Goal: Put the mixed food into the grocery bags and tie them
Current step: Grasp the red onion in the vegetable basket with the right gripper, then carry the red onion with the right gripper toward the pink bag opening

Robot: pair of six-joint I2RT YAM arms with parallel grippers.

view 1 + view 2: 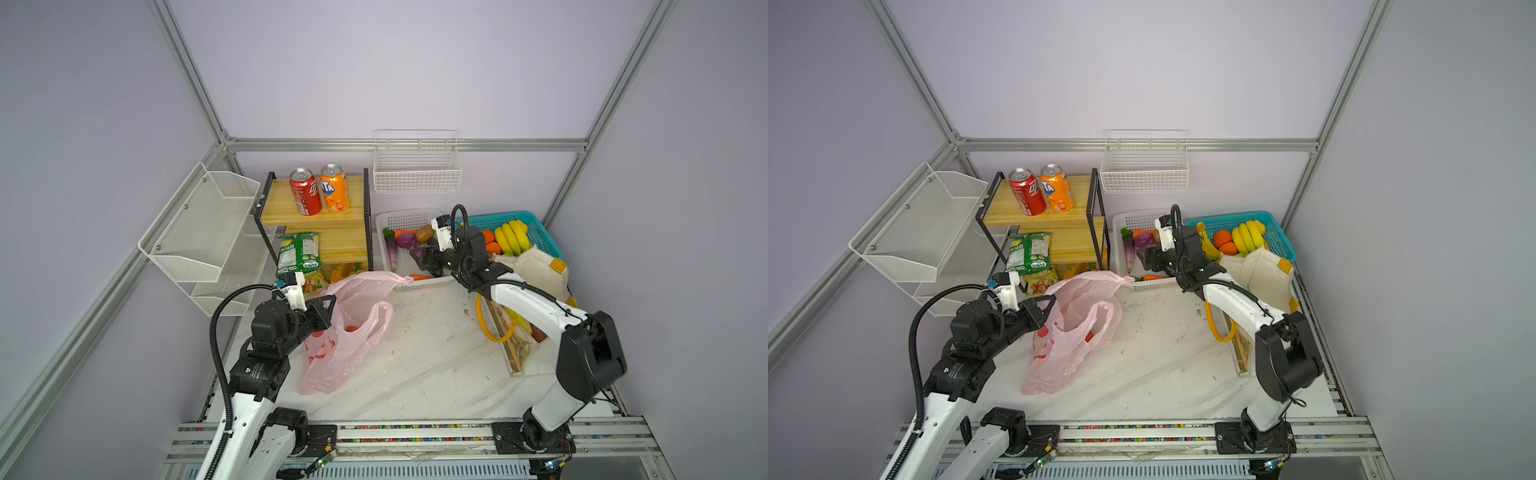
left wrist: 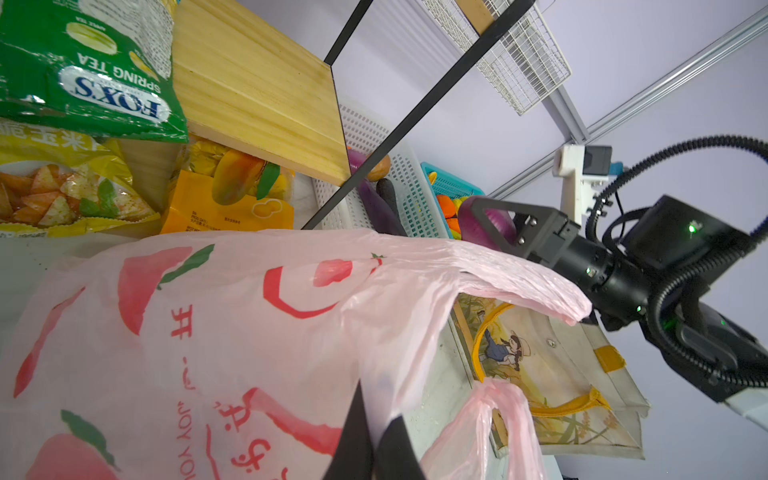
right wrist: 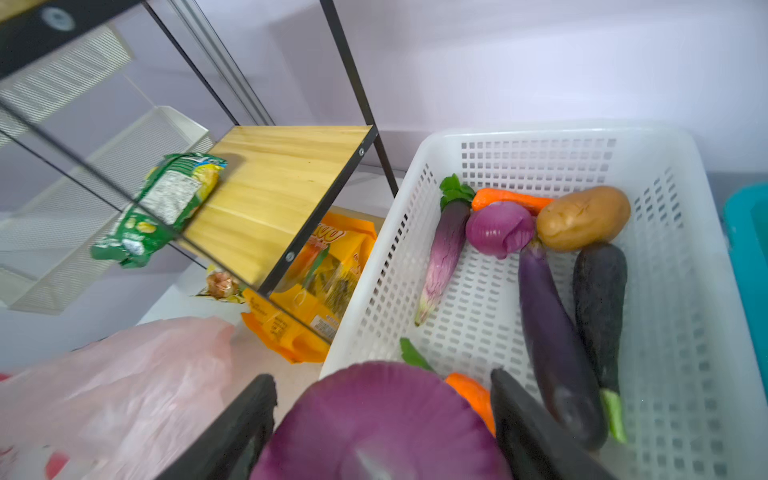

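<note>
Purple toy onion [image 3: 382,409] sat squeezed in my right gripper [image 3: 384,440], arm reaching over the white plastic basket [image 3: 540,134]; my left gripper [image 1: 328,308] pinched the pink plastic bag [image 1: 349,353].

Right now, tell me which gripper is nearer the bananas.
Right. The right gripper, holding a purple onion, hangs over the white basket beside the teal basket of bananas; the left gripper is far across the table, shut on the pink bag.

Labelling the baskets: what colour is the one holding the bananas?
The banana basket is teal, clearest in a top view.
</note>
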